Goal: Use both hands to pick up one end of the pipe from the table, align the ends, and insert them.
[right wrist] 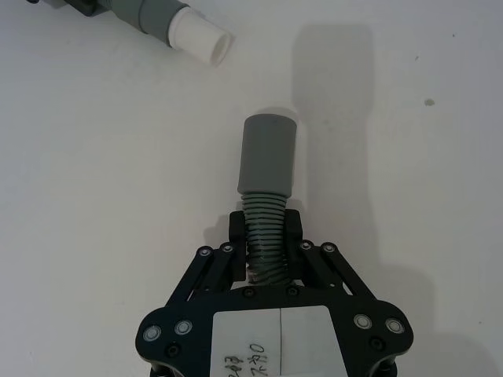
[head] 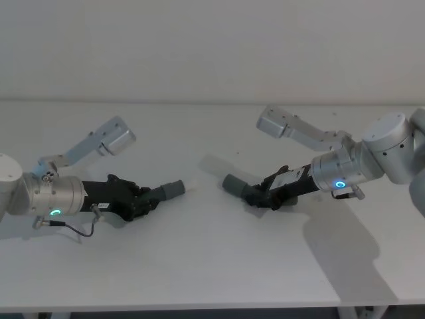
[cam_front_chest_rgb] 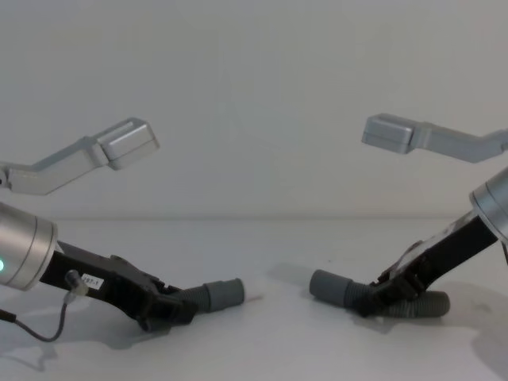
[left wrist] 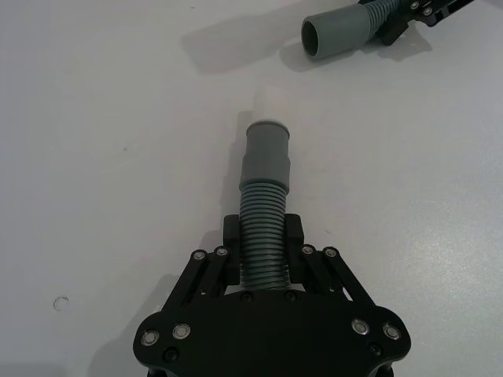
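Note:
The pipe lies in two pieces on the white table (head: 212, 266). My left gripper (head: 141, 201) is shut on the corrugated part of the left piece (left wrist: 263, 228). Its grey cuff (head: 170, 191) with a white tip (right wrist: 200, 39) points right. My right gripper (head: 267, 197), with a white label, is shut on the corrugated part of the right piece (right wrist: 267, 239). Its plain hollow cuff (head: 234, 184) points left. The two ends face each other with a gap between them. Both pieces sit low at the table; the right piece's corrugated tail (cam_front_chest_rgb: 422, 305) rests on it.
The table's front edge (head: 199, 308) runs along the bottom of the head view, and a plain wall stands behind. Bare table surface lies between and in front of the two grippers. A thin cable (head: 76, 229) hangs from the left wrist.

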